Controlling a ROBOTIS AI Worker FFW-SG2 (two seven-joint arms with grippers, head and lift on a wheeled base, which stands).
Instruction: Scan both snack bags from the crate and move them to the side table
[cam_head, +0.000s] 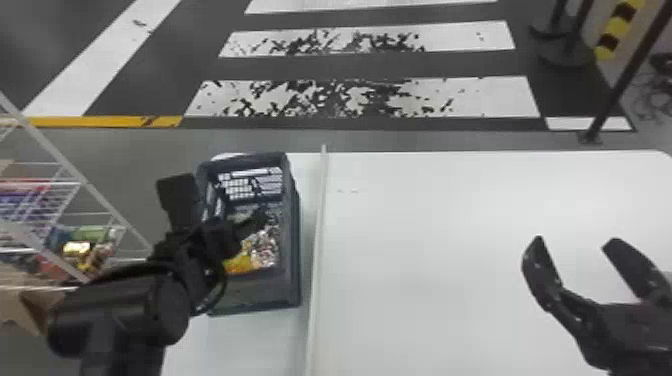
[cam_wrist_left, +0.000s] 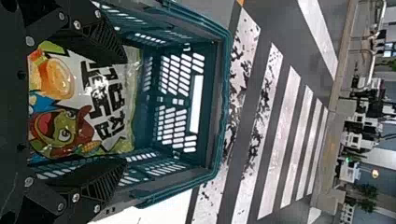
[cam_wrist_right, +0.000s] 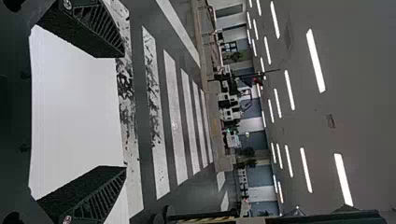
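My left gripper is over the crate in the head view, one finger outside its left side and the other above its inside. Inside the crate lies a shiny snack bag with a yellow part. In the left wrist view the left gripper stands open, and a snack bag with a cartoon face lies in the crate beyond the fingers. Whether a second bag lies there I cannot tell. My right gripper stands open over the white table at the right; in the right wrist view the gripper holds nothing.
The crate stands on the left part of the white table, left of a raised white strip. A wire rack with colourful packages is at the far left. Beyond the table lies a striped floor, with a post at the right.
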